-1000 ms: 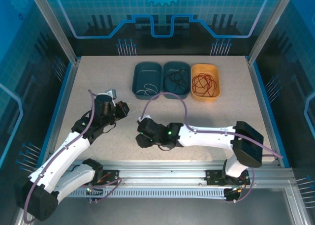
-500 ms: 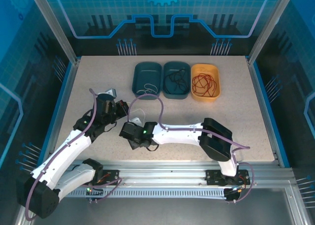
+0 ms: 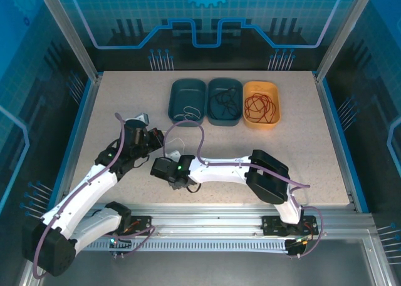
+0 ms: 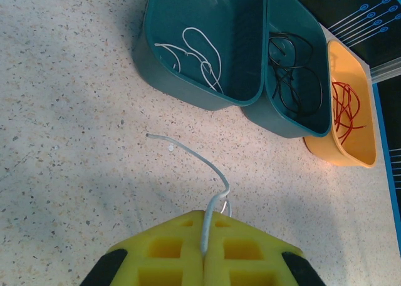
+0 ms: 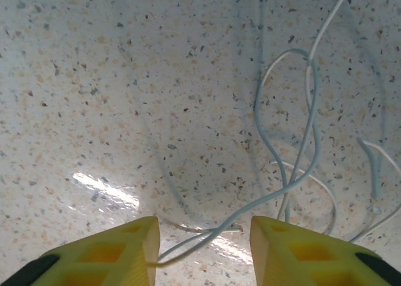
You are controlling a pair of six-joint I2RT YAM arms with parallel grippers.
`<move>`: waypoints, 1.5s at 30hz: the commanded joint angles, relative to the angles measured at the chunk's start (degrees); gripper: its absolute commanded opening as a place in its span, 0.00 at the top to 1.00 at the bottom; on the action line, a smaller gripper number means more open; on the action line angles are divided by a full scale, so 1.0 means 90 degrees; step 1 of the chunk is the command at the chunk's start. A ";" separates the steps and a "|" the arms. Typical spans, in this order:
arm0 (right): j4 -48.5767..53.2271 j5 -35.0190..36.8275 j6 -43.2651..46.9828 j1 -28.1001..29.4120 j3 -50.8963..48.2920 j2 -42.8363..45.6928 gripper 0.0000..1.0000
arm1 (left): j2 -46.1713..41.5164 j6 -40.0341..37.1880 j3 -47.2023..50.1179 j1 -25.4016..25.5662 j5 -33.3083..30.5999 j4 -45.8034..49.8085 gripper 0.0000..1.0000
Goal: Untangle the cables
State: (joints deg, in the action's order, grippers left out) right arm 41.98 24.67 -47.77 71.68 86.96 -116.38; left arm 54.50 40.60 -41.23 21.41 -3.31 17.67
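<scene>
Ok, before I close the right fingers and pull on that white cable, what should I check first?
1. Left fingers shut on the white cable: ok.
2. A strand lies between the right fingers: ok.
3. Right fingers gripping that strand: not ok, they stand apart.
4. Cable on the table free of crossings: not ok, its loops overlap.
5. Black cable in the middle bin, red cable in the orange bin: ok.
6. Held cable separate from the white loops in the left bin: ok.
</scene>
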 commanded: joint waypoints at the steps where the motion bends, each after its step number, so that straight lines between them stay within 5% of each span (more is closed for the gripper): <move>1: 0.0104 0.0089 -0.0129 0.0012 -0.0137 0.0127 0.62 | 0.0053 0.0136 0.0070 -0.0069 -0.0126 -0.0107 0.97; 6: -0.0033 -0.0100 -0.0138 -0.0082 -0.0251 0.0044 0.67 | 0.0077 0.0136 0.0097 -0.0074 -0.0103 -0.0108 0.97; 16: -0.0582 -0.0060 -0.0098 -0.0135 -0.0851 0.0605 0.98 | 0.0075 0.0096 0.0206 -0.0122 -0.0147 -0.0059 0.98; 34: -0.1479 0.1863 0.0157 -0.0283 -0.3084 0.3323 1.00 | -0.0234 -0.0252 0.0489 -0.0296 -0.0424 0.0224 0.99; 45: -0.1852 0.1598 0.0280 -0.1147 -0.4025 0.4583 1.00 | -0.0351 -0.0253 0.0558 -0.0365 -0.0620 0.0328 0.99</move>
State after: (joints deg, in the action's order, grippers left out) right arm 27.44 38.72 -46.06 63.02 52.31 -78.46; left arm 52.07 39.90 -36.93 18.87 -7.35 19.29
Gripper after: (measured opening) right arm 0.040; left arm 0.042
